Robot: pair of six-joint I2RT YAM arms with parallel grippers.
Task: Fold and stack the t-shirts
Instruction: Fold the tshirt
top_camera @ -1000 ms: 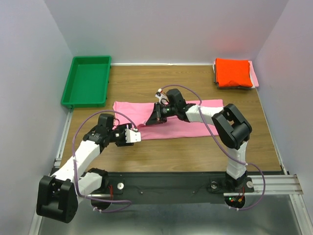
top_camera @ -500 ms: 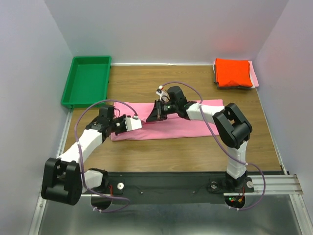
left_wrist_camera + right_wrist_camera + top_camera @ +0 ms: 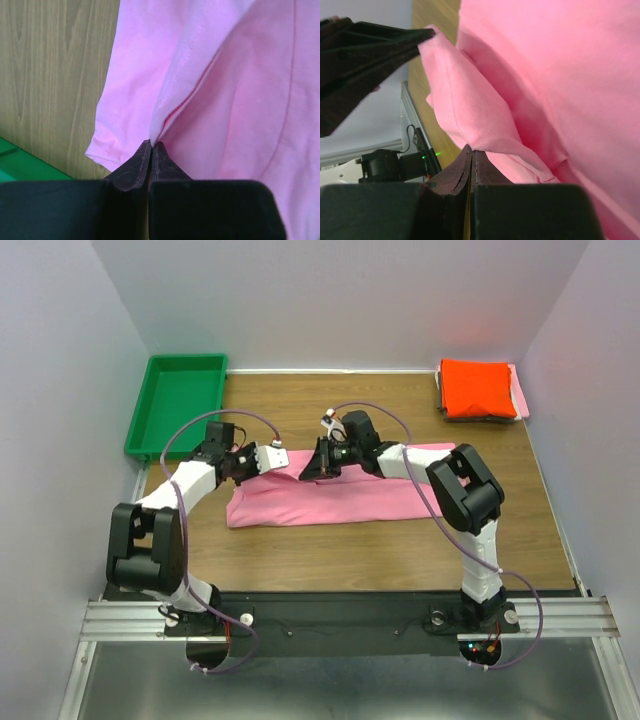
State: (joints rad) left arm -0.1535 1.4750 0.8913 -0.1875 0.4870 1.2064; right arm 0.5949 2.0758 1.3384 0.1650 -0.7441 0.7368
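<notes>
A large bubblegum pink t-shirt (image 3: 350, 498) lies in a long band across the middle of the table. My left gripper (image 3: 270, 457) is shut at the shirt's far left edge, and the left wrist view shows a pink fold (image 3: 165, 107) pinched between the closed jaws (image 3: 151, 145). My right gripper (image 3: 312, 469) is shut on a raised fold of the same shirt (image 3: 470, 110), close beside the left one. The left gripper's dark fingers (image 3: 370, 40) show in the right wrist view. An orange-red folded t-shirt (image 3: 477, 387) tops a stack at the back right, over a paler pink one (image 3: 519, 392).
A green plastic tray (image 3: 178, 405) stands at the back left, and its corner (image 3: 20, 167) shows just beside the left gripper. Bare wood table (image 3: 380, 560) lies in front of the shirt. Grey walls close in both sides.
My left arm swung from the front left up to the shirt's far left edge and closed on it. The right gripper, still shut on its fold, shifted slightly toward the back.
</notes>
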